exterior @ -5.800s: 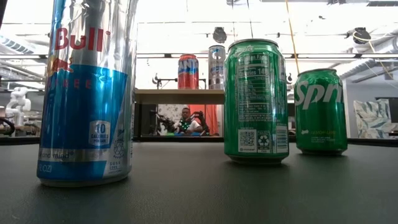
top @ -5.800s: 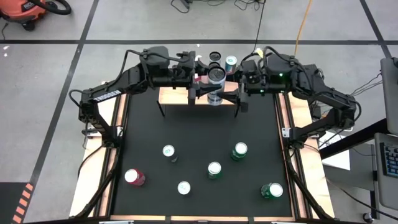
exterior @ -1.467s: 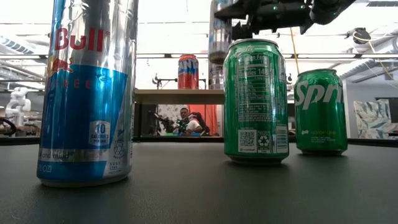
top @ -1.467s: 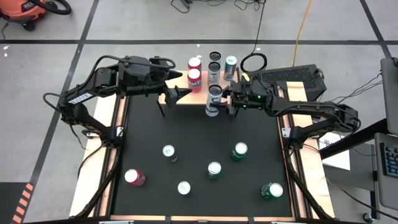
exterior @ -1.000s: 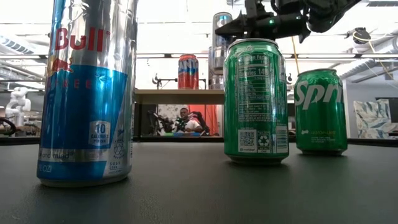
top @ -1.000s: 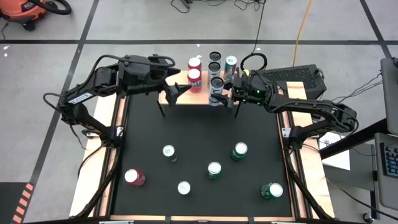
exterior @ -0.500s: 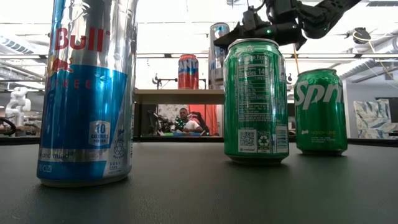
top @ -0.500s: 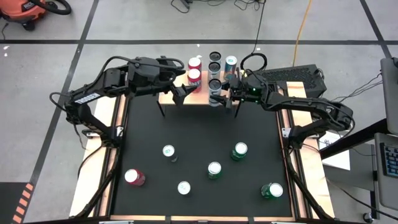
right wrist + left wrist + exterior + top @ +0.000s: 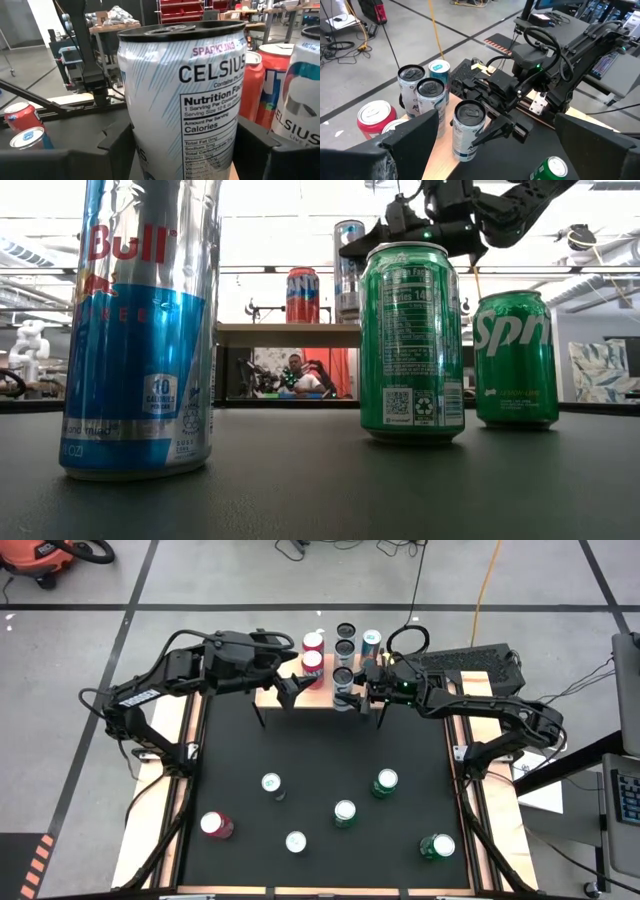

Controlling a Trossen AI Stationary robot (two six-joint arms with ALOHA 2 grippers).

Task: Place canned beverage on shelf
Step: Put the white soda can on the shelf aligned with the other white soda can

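The black counter [image 9: 320,770] carries six loose cans; five more crowd the shelf [image 9: 300,698]. The right pincer [image 9: 349,690] grasps a white can [image 9: 344,678] upright at the shelf's front edge. The left pincer [image 9: 287,688] hangs released nearby.

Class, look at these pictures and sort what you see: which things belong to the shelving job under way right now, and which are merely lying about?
In the job:
- white Celsius can, held by the right gripper
- shelf
- left gripper, open beside the shelf

Lying about:
- six cans on the black table, among them the red can and a green can
- five cans already shelved, such as the red one
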